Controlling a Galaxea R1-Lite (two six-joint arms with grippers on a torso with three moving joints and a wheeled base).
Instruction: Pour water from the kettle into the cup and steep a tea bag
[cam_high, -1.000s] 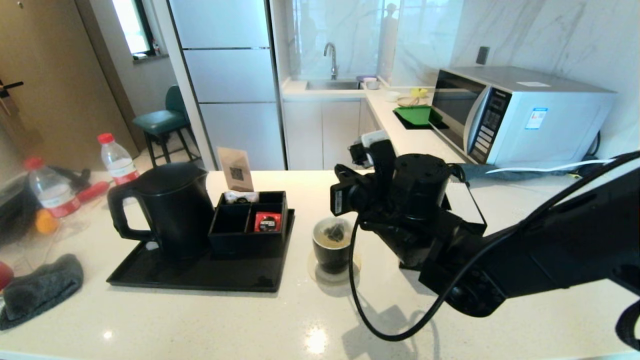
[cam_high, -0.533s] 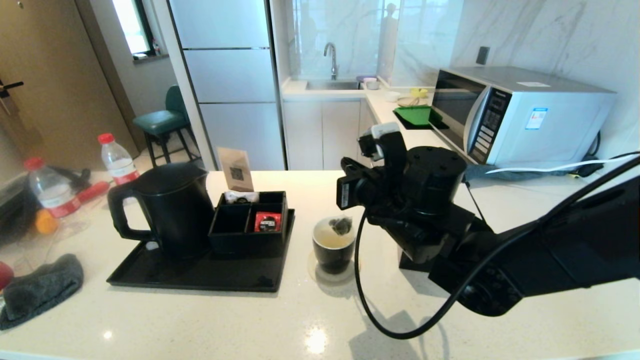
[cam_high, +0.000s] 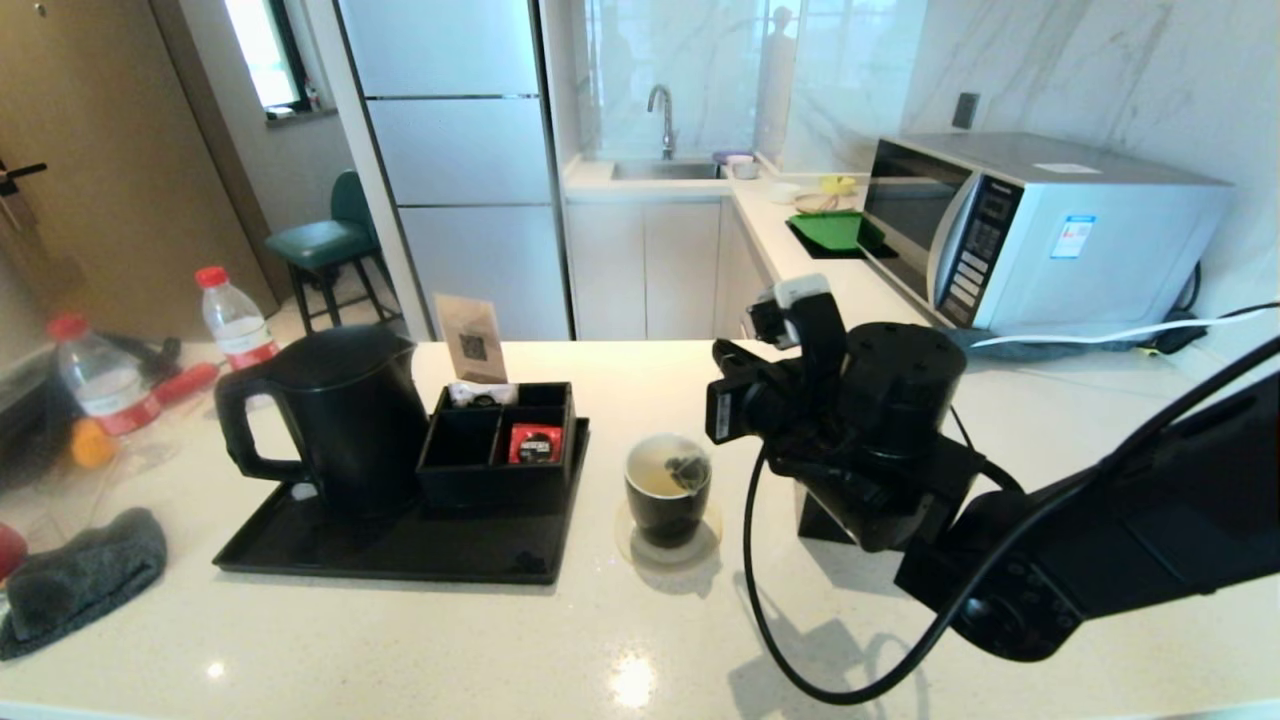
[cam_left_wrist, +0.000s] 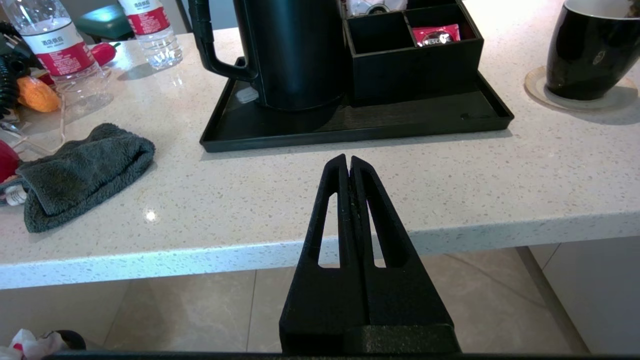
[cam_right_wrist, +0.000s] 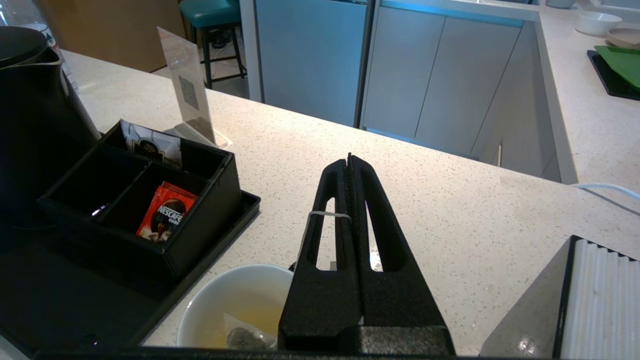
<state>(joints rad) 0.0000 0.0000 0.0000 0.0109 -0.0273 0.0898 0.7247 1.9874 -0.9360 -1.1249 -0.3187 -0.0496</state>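
Observation:
The black kettle (cam_high: 340, 420) stands at the left end of a black tray (cam_high: 400, 550). Right of the tray, the black cup (cam_high: 667, 505) rests on a round coaster and holds pale yellowish water (cam_right_wrist: 255, 315). The dark tea bag (cam_high: 688, 468) lies in the water at the cup's right side, and its pouch also shows in the right wrist view (cam_right_wrist: 247, 339). My right gripper (cam_right_wrist: 349, 160) hovers just right of and above the cup, shut on the tea bag's thin string (cam_right_wrist: 327, 214), which crosses one finger. My left gripper (cam_left_wrist: 348, 159) is shut and empty, low before the counter's front edge.
A black compartment box (cam_high: 497, 440) on the tray holds a red sachet (cam_high: 535, 443), with a QR card (cam_high: 472, 340) behind. Two red-capped bottles (cam_high: 235, 320) and a grey cloth (cam_high: 80, 575) lie left. A black cube box (cam_right_wrist: 600, 300) and a microwave (cam_high: 1040, 230) stand right.
My right arm has shifted to the right. The tea bag rose to the cup's rim, then sank back into the water nearer the right wall.

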